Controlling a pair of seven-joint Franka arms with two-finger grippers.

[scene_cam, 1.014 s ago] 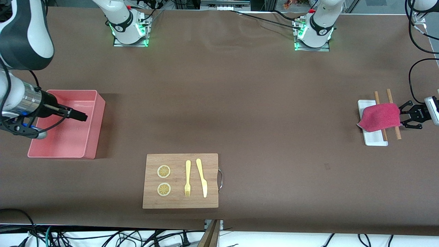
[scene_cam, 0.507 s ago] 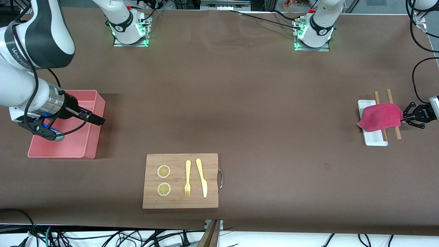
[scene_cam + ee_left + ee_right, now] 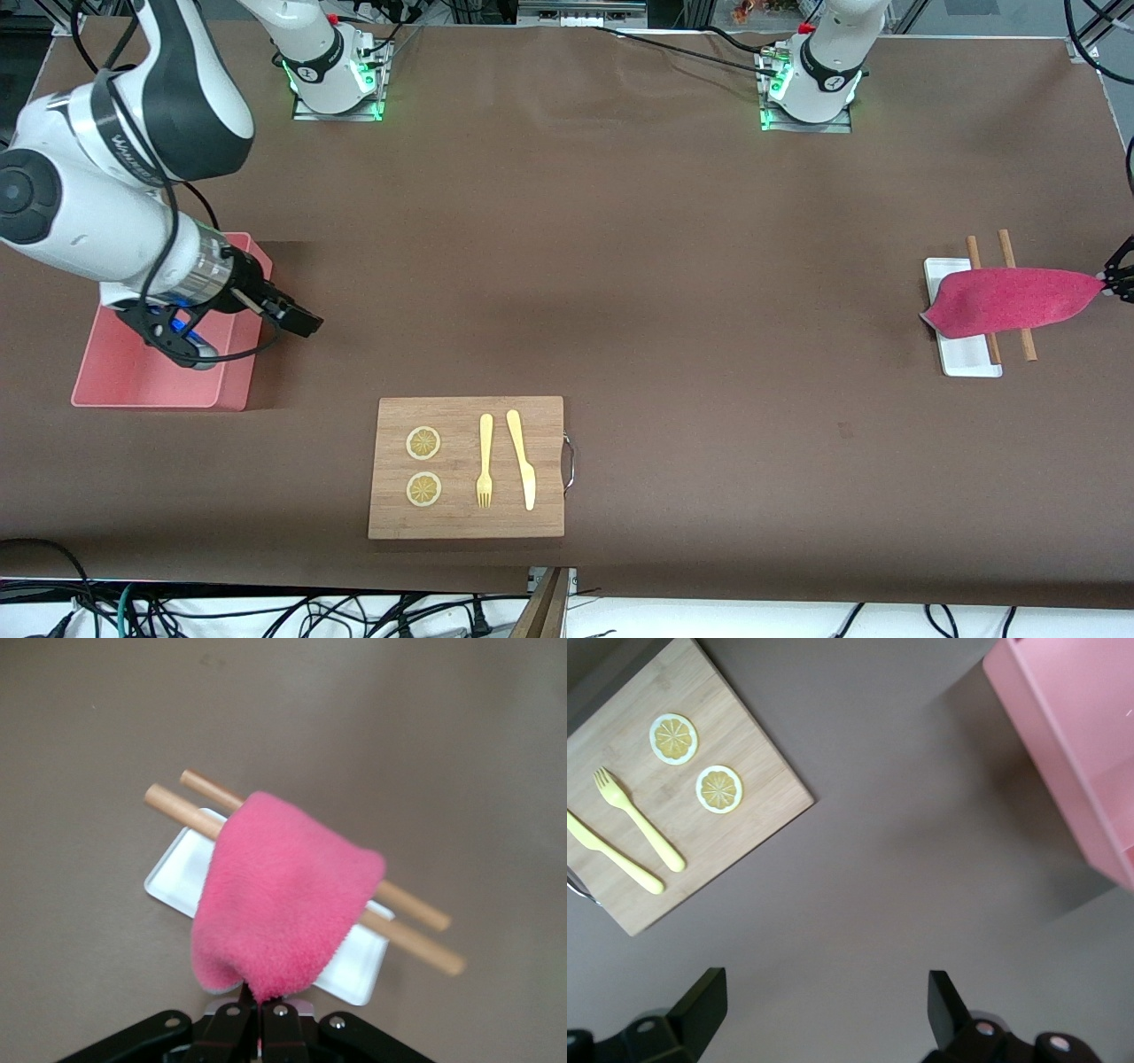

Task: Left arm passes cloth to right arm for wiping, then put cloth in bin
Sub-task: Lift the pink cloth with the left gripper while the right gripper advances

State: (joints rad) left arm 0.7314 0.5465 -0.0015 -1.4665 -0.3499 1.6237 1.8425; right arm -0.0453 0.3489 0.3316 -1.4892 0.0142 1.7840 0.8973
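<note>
The cloth [image 3: 1010, 299], a crimson-pink terry piece, lies draped over two wooden sticks [image 3: 1028, 341] that rest across a small white tray [image 3: 966, 361] at the left arm's end of the worktop [image 3: 673, 266]. One corner of the cloth is drawn out into a point away from the tray, toward the worktop's edge, where the left gripper [image 3: 1114, 276] has its fingers [image 3: 252, 1028] clenched on it; in the left wrist view the cloth rises straight out from between the closed fingers and spreads over the sticks. The cloth's long axis therefore runs from the tray out to the left gripper, along the length of the worktop.

The right gripper [image 3: 301, 321] hangs over bare worktop just beside the salmon-pink bin [image 3: 133, 390], well apart from the tray, with its fingers [image 3: 700, 1001] spread wide and holding nothing. Its wrist view looks down on the bin's corner and on a wooden cutting board [image 3: 465, 523] carrying two lemon slices [image 3: 423, 443], a yellow fork [image 3: 485, 461] and a yellow knife [image 3: 523, 461]; the board lies nearer the front camera than the tray, toward the right arm's end.

The handover appears not yet made. The cloth must be lifted clear of the sticks and carried from the tray toward the open right gripper; the sticks could be dragged along.
</note>
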